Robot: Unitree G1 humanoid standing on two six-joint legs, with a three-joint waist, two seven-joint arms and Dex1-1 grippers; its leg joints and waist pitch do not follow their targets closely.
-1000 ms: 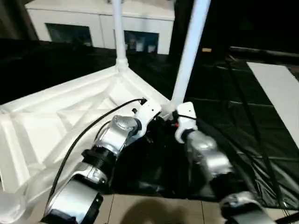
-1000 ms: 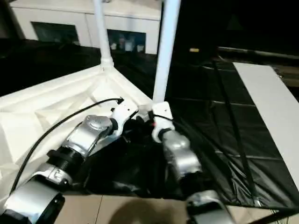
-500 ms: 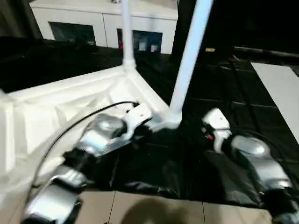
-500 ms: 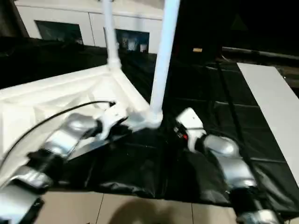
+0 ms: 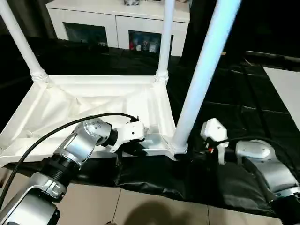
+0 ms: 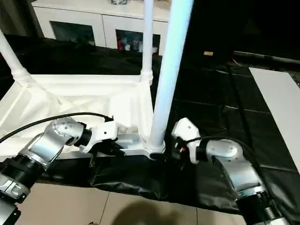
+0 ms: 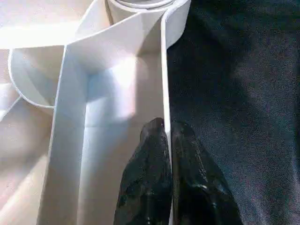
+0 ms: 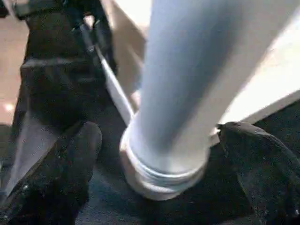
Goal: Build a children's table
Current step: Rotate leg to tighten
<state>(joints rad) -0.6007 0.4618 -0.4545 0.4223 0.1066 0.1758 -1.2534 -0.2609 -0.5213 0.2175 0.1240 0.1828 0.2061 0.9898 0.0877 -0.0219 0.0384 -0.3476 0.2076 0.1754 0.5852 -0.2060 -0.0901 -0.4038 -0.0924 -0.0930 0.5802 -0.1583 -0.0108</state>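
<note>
Tabletop (image 5: 89,101) lying upside down on black sheet (image 5: 225,108), ribbed underside facing up. Three legs showing, all standing in corner sockets; near leg (image 5: 201,79) rising upright, long axis vertical, at corner closest to robot. Left gripper (image 7: 167,136) clenching thin tabletop rim beside that corner, steadying it. Right gripper (image 8: 154,154) spread wide, one finger (image 8: 56,173) each side of leg base, not touching. Right arm nearer to leg, leg lying straight ahead between its fingers.

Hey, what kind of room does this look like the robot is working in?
Probably a home-style room or staged test space: a white cabinet with dark glass doors at the back, pale floor tiles, and a black sheet under the upturned tabletop.
</note>
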